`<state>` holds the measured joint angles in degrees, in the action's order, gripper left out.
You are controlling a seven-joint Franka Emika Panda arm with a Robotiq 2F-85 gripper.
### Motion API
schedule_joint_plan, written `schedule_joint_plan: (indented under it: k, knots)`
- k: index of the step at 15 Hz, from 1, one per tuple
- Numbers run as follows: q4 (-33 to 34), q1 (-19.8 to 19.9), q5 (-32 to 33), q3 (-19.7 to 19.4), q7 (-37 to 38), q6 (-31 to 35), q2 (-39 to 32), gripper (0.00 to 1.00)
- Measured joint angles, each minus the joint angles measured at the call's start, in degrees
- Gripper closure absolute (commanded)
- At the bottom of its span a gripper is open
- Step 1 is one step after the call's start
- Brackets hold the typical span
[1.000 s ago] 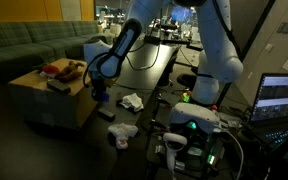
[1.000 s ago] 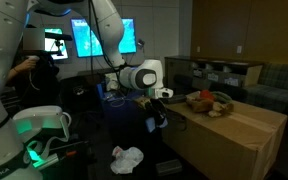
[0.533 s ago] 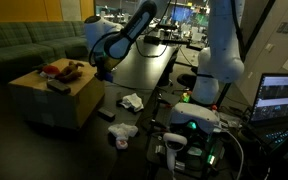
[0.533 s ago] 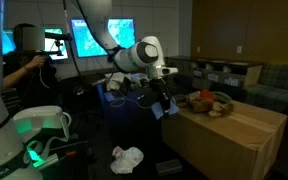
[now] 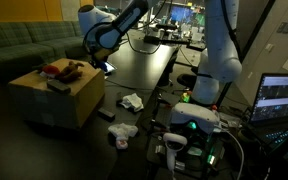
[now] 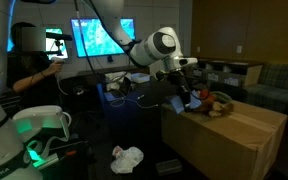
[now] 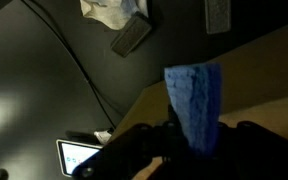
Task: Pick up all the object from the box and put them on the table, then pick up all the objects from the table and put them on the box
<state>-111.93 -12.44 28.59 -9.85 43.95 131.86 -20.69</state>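
Wrist view is showing the gripper (image 7: 191,140) clamping shut on a blue cloth (image 7: 194,95), which is hanging over the edge of the box (image 7: 264,70). Other objects are sitting on the box top (image 6: 209,103), while a white cloth (image 7: 112,10) and a dark item (image 7: 131,37) are lying on the table (image 7: 44,90) beyond.

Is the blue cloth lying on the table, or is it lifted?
Lifted. In the wrist view the blue cloth sticks out of the shut gripper, over the edge of the box.
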Motion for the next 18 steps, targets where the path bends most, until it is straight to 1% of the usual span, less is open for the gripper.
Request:
schedule_joint_plan:
  k: [7,12,18]
  knots:
    - [16.1,4.1,0.0,-0.4,-2.0,0.0,-14.1,0.94]
    - [27.2,5.7,-0.8,-1.7,-4.8,-0.7,-23.1,0.94]
    - [40.6,7.1,-3.4,-2.9,-8.1,-4.1,-31.7,0.93]
